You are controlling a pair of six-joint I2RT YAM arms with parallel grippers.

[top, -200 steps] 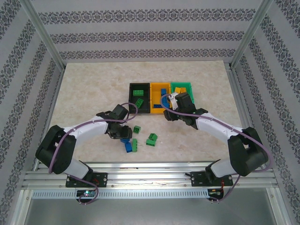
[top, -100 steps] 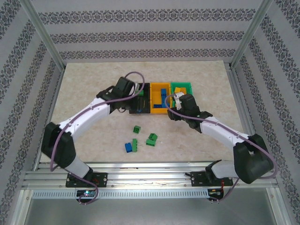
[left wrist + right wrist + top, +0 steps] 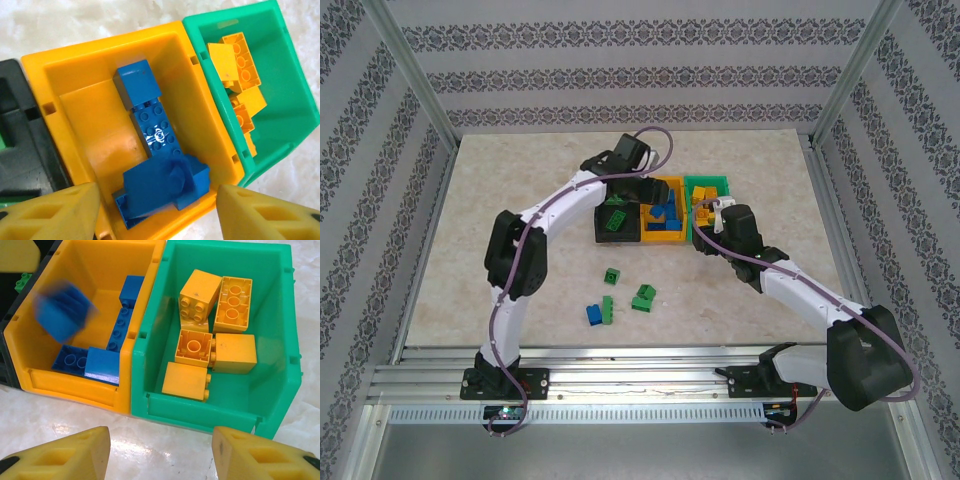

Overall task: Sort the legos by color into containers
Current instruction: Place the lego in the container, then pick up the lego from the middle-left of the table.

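Blue lego [image 3: 64, 317] is falling, blurred, into the yellow-orange bin [image 3: 75, 384] as the left pincer [image 3: 155, 212], newly arrived from mid-frame, is spreading; right pincer [image 3: 160, 450] is hovering spread, empty.

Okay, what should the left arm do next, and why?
Probably lift the left gripper away from the yellow bin and swing it back toward the blue brick lying loose on the table. The gripper is open and holds nothing, blue bricks already lie in that bin, and this one is unsorted.
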